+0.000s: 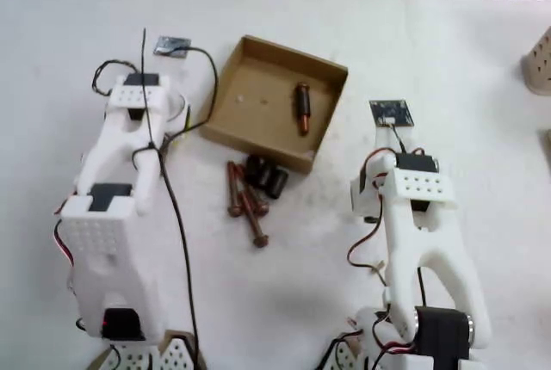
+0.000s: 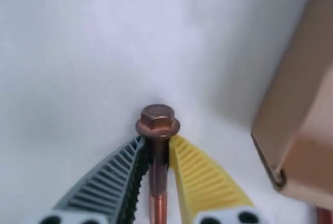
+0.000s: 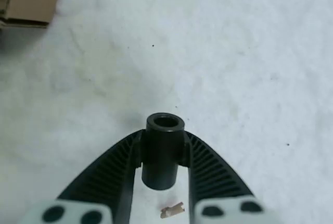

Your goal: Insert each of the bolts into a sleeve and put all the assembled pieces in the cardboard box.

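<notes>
- Bolt clamped in left gripper, cardboard box wall just beside; hex head foremost, shaft running back between jaws.
- Sleeve pinched in right gripper, bore outward.

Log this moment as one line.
left tool: shut on bolt | right tool: shut on sleeve | cardboard box: one assembled piece inside | table: loose bolts, sleeves beside box
</notes>
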`<action>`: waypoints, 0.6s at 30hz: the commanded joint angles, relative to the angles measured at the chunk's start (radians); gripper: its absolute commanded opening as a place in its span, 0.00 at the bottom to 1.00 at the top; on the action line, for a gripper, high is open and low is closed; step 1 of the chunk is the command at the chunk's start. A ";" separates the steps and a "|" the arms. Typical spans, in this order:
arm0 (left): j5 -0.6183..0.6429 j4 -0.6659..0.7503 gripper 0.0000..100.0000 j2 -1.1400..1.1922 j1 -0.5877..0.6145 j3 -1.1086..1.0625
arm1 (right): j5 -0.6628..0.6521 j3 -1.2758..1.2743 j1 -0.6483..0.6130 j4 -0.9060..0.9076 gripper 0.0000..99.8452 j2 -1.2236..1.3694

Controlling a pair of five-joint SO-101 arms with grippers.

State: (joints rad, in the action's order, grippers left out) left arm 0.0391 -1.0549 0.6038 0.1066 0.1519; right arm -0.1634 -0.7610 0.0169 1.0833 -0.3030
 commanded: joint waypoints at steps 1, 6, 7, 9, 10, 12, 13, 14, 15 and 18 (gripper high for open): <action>-0.009 0.060 0.02 -0.012 0.024 0.017 | -0.005 0.009 0.002 -0.013 0.02 -0.048; -0.009 0.063 0.02 -0.013 0.035 0.018 | 0.041 0.014 -0.018 -0.085 0.02 -0.048; -0.009 0.063 0.02 -0.019 0.035 0.015 | 0.086 0.014 -0.036 -0.108 0.02 -0.048; -0.009 0.075 0.02 -0.042 0.035 -0.015 | 0.198 0.008 -0.079 -0.162 0.02 -0.048; -0.018 0.104 0.02 -0.058 0.035 -0.046 | 0.247 0.008 -0.099 -0.185 0.02 -0.048; -0.048 0.167 0.02 -0.105 0.035 -0.120 | 0.327 0.008 -0.139 -0.242 0.02 -0.048; -0.058 0.199 0.02 -0.134 0.035 -0.164 | 0.364 0.008 -0.157 -0.275 0.02 -0.048; -0.063 0.236 0.02 -0.168 0.035 -0.212 | 0.391 0.008 -0.177 -0.308 0.02 -0.048; -0.064 0.278 0.02 -0.199 0.035 -0.262 | 0.414 0.008 -0.194 -0.338 0.02 -0.048; -0.063 0.399 0.02 -0.277 0.033 -0.391 | 0.446 0.008 -0.234 -0.417 0.02 -0.048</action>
State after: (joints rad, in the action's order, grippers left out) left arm -0.0146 -0.7710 0.4396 0.1250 -0.1519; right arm 0.2447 -0.7626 -0.1795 0.7411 -0.3030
